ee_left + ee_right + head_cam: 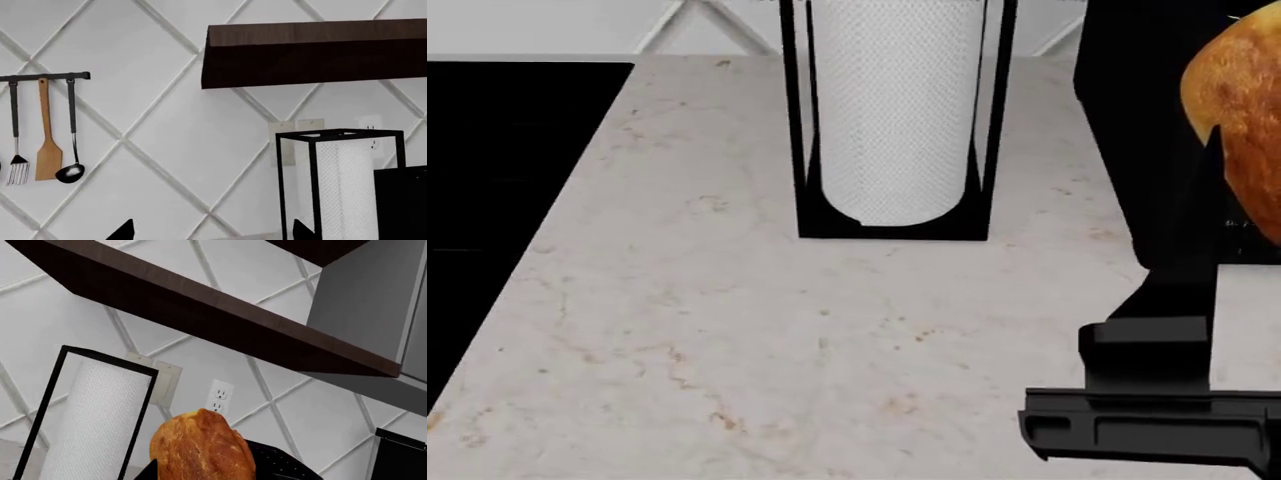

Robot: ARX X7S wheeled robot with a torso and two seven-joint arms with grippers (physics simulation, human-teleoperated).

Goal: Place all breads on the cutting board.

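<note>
One crusty golden bread (202, 449), dimpled paper-towel roll (894, 110), speckled marble counter (734, 320)

**No legible text in any view**

No words, labels, brands, numbers or signs can be read in these pictures. The paper towel roll (894, 110) and its black holder (805, 130) are unmarked. The wall outlet (219, 396) and switch plate (165, 384) show plain faces. The hanging utensils (48, 150), the dark shelf (313, 55) and the table (761, 330) carry no printing either.
</note>
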